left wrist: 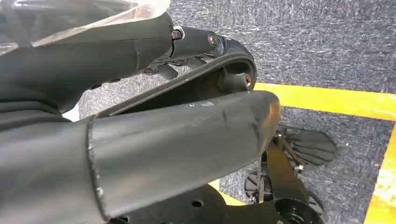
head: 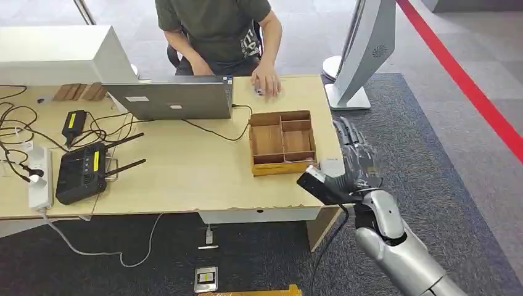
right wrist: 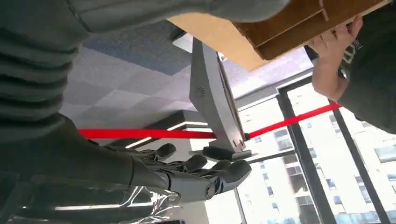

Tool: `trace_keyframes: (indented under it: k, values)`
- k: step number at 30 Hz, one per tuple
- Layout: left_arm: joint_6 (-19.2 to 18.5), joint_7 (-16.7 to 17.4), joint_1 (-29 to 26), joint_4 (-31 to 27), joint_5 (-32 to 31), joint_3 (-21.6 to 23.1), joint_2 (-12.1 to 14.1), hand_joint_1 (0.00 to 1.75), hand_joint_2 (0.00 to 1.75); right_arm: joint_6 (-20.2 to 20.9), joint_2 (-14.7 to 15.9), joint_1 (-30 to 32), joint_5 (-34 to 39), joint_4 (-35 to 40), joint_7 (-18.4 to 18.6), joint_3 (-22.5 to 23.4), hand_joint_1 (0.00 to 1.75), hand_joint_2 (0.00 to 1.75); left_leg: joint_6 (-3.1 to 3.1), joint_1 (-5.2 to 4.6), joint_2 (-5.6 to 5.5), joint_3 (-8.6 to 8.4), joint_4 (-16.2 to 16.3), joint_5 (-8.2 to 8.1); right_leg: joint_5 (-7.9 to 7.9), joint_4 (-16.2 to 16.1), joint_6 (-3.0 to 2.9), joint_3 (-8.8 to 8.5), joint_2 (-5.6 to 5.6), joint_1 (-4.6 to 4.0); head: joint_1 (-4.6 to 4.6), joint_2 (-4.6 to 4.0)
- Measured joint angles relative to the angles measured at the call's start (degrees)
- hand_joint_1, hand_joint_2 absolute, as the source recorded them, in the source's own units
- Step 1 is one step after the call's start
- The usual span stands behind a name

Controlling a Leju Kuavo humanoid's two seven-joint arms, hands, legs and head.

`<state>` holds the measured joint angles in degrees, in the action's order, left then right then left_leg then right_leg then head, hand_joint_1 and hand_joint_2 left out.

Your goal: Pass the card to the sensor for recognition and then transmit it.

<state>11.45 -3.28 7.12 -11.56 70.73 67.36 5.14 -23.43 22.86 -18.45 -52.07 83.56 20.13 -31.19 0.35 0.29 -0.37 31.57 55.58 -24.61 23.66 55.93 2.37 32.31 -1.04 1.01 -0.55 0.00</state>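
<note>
Head view shows the robot's right hand [head: 356, 161] at the right-hand edge of the pale wooden table [head: 185, 179], fingers stretched out and apart, holding nothing. The right wrist view agrees: the fingers [right wrist: 205, 175] are loosely spread with nothing between them. The left hand is open too, and its wrist view shows the dark fingers holding nothing.

A small white flat piece [head: 332, 166] lies at the table's near right corner, just beside the brown wooden compartment tray [head: 282, 140] and close to the right hand. It looks to be the card, though it is too small to be sure.

The main risk is that corner position: a thin card lying flat gives the fingers little to catch, and a sideways brush would likely slide it off the edge onto the dark carpet. Coming in too far inward, the fingers could knock the tray wall and shift the tray. I cannot tell which item is the sensor, so the presenting move has no sure target. A seated person's hand [head: 266, 80] rests on the table beyond the tray — well apart for now
</note>
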Motion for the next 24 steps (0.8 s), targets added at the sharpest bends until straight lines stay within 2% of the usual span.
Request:
trace_keyframes:
  k: [12,16,24]
  values:
    - [-0.31,0.66,0.05,0.00,-0.57,0.00,0.09,0.00,0.00,1.05,-2.62,-3.36,-11.32,-5.46,2.38,-2.54,0.00,1.75,0.00,0.00,-0.01,0.00,0.00,0.00,0.00,0.00,0.00,0.01,0.00,0.00,0.00,0.00]
    - [-0.11,0.31,0.05,0.00,-0.81,0.00,0.11,0.00,0.00,1.36,-3.65,-4.14,-8.21,-8.29,1.55,-2.51,0.00,1.75,0.00,0.00,-0.01,0.00,0.00,0.00,0.00,0.00,0.00,0.00,0.00,0.00,0.00,0.00]
    - [-0.31,0.31,0.06,0.00,-1.29,0.00,0.17,0.00,0.00,1.22,-4.83,-4.32,-8.08,-12.54,1.44,-2.25,0.00,1.75,0.00,0.00,-0.01,0.00,0.00,0.00,0.00,0.00,0.00,0.01,0.00,0.00,0.00,0.00]
